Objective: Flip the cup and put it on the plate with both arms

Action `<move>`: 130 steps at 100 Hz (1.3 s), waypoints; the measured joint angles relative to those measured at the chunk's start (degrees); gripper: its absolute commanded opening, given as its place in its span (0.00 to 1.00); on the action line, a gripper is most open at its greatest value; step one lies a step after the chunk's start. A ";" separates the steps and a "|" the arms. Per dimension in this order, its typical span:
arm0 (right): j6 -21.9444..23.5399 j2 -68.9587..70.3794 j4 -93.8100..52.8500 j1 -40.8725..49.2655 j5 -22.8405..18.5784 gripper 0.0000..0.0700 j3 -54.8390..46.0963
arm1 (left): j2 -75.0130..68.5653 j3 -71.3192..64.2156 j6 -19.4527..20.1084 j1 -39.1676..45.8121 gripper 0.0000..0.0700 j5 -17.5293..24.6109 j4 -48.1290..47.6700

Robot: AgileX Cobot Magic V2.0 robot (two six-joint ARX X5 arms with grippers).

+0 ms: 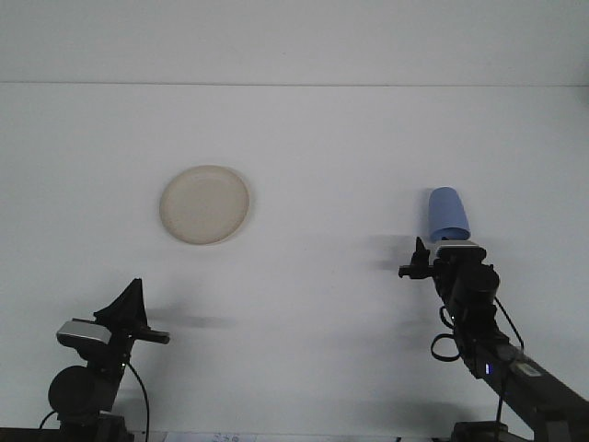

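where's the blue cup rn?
In the front view, the blue cup lies on its side on the right side of the white table, just beyond the right gripper, far right of the plate.

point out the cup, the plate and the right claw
cup [447, 210], front view, on its blue side wall
plate [204, 204], front view, on its bare middle
right claw [420, 261], front view, at its dark tips, just below and left of the cup

Plain white table [322, 138] meets a pale wall [294, 37] behind
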 measured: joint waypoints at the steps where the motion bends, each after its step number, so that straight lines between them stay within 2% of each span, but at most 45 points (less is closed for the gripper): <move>1: 0.02 0.52 0.57 0.00 0.00 0.53 0.00 | 0.00 0.00 0.02 0.00 0.02 0.00 0.00; 13: 0.13 5.62 6.43 0.00 0.00 0.53 0.33 | 0.00 0.00 0.00 0.00 0.02 0.00 0.00; 44: 0.09 16.11 6.67 -0.11 0.00 0.51 9.81 | 0.00 0.00 0.02 0.00 0.02 0.00 0.00; 48: 0.09 17.27 6.69 -0.11 0.02 0.46 11.10 | 0.00 0.00 0.02 0.00 0.02 0.00 0.00; 52: 0.09 18.38 6.64 -0.11 0.00 0.36 12.28 | 0.00 -0.02 0.02 0.00 0.02 0.00 0.00; 61: 0.09 20.39 6.56 -0.13 -0.04 0.00 14.27 | 0.00 0.00 0.02 0.00 0.02 0.00 0.00; 83: 0.13 20.76 5.40 -0.13 -0.90 0.00 16.00 | 0.00 -0.02 0.00 0.00 0.02 0.00 -0.02; 100: 0.13 15.15 -3.50 0.85 -1.90 0.00 16.00 | 0.00 0.00 0.00 0.00 0.02 0.00 0.00; 115: -0.17 4.90 -19.76 4.15 -4.98 0.00 18.99 | 0.00 -0.02 0.02 0.00 0.02 0.00 0.00; 130: -3.17 -2.91 -45.51 9.75 -9.18 0.00 33.77 | 0.00 0.00 0.00 0.00 0.02 0.00 0.00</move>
